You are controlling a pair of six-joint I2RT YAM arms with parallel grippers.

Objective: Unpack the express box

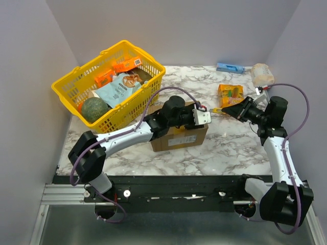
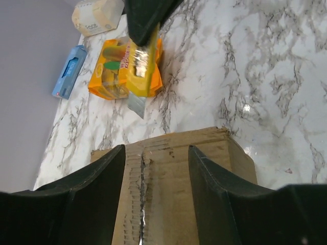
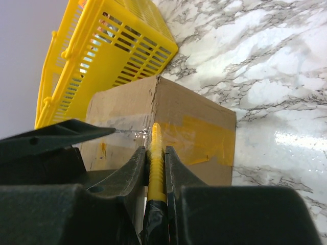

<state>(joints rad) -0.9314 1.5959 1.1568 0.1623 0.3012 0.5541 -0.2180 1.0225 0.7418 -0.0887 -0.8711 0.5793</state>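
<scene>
The express box (image 1: pixel 179 137) is a brown cardboard carton in the middle of the table, right of the basket. My left gripper (image 1: pixel 203 116) is open and sits over the box's top at its right end. In the left wrist view its fingers (image 2: pixel 97 184) straddle the torn taped seam on the box top (image 2: pixel 158 189). My right gripper (image 1: pixel 227 109) is shut on a yellow utility knife (image 3: pixel 156 153), just right of the box. The knife's blade (image 2: pixel 136 105) points at the box's edge. The box's yellow-taped side (image 3: pixel 199 135) faces the right wrist camera.
A yellow plastic basket (image 1: pixel 134 102) holding snack packs and a green round thing stands at the back left, touching the box. An orange snack pack (image 1: pixel 230 94), a blue packet (image 1: pixel 229 67) and a pale wrapped pack (image 1: pixel 262 74) lie at the back right.
</scene>
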